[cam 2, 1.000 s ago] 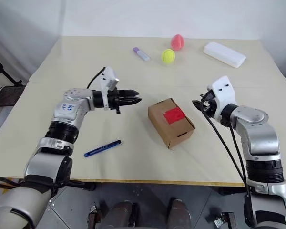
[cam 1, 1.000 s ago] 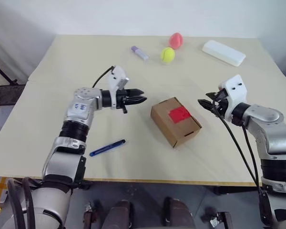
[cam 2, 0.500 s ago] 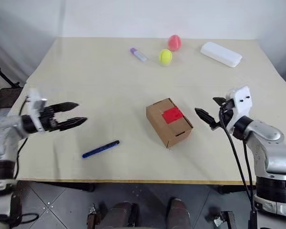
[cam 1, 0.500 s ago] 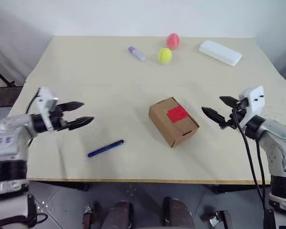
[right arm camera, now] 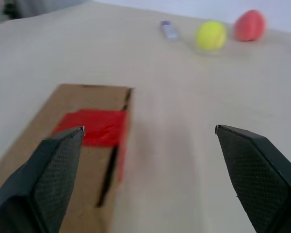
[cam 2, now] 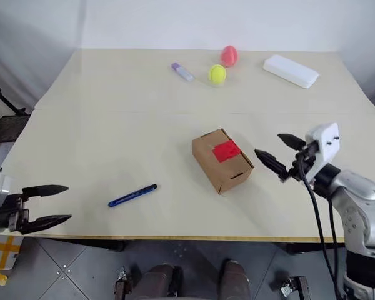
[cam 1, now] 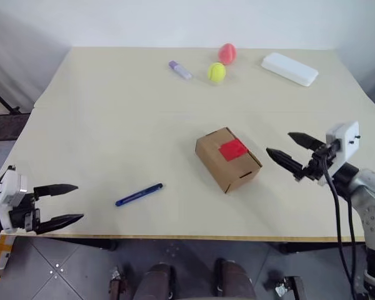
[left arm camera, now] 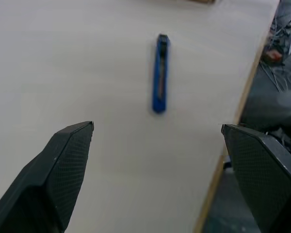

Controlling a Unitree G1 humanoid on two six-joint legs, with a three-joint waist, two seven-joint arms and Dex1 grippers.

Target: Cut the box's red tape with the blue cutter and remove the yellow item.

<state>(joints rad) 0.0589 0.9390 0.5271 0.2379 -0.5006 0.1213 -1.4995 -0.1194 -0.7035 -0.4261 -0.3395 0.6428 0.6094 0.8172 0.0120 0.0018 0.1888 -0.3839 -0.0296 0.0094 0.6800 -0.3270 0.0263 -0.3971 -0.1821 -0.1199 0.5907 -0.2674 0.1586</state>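
- While both my tools, left tool (cam 1: 57, 205) and right tool (cam 1: 292, 153), stand spread and empty, nothing is done.
- Red tape (cam 1: 234, 149) seals the box (cam 1: 228, 159); blue cutter (cam 1: 139, 194) lies untouched on the tabletop (cam 1: 112, 112).

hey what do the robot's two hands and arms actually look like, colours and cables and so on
Each hand has two black, pointed, wedge-shaped fingers, finely textured on the inner faces. The left hand and right hand both carry a white boxy block behind the fingers. The right arm is silver-grey with black cables running down from the wrist.
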